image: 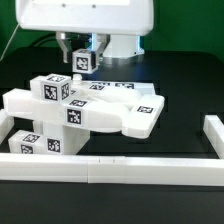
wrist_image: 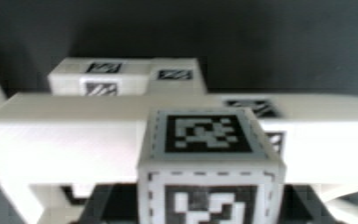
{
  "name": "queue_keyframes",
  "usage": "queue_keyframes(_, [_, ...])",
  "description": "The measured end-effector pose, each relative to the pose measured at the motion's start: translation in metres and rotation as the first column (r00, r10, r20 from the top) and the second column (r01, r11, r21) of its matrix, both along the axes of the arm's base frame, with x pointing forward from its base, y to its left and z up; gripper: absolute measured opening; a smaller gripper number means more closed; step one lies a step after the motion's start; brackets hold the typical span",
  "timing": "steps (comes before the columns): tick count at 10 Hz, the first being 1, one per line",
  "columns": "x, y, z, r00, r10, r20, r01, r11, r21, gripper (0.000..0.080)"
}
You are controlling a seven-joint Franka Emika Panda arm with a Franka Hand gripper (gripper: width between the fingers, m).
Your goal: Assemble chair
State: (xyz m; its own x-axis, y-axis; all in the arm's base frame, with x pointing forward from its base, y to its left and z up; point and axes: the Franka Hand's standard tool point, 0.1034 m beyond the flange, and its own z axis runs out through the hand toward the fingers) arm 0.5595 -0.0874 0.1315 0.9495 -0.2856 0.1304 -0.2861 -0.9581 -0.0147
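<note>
Across the black surface [image: 185, 95], largest first: white border rails [image: 150, 168] frame the near edge, with a short rail standing at each end. Within them, toward nine o'clock of the surface's middle, sits the chair [image: 105, 112], a white structure of flat panels and square legs with black-and-white tag markers on many faces. Its widest panel reaches out toward three o'clock, and stacked blocks stand at its seven o'clock corner, just beside the near rail. At twelve o'clock from the chair, flat against the surface, lies the marker board [image: 118, 87]. Above the chair's far edge hangs my pincer [image: 82, 55], closed tight on a small cube [image: 82, 61] with tags on its faces. From my wrist, the cube [wrist_image: 204, 152] fills the foreground over the chair [wrist_image: 87, 115].
</note>
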Motion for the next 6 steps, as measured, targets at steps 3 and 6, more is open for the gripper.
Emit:
queue_keyframes(3, [0.0002, -0.002, -0.0023, 1.0, 0.012, 0.0, -0.012, 1.0, -0.006, 0.0285])
queue_keyframes(6, [0.0001, -0.0044, -0.0035, 1.0, 0.016, -0.004, -0.016, 1.0, -0.008, 0.0285])
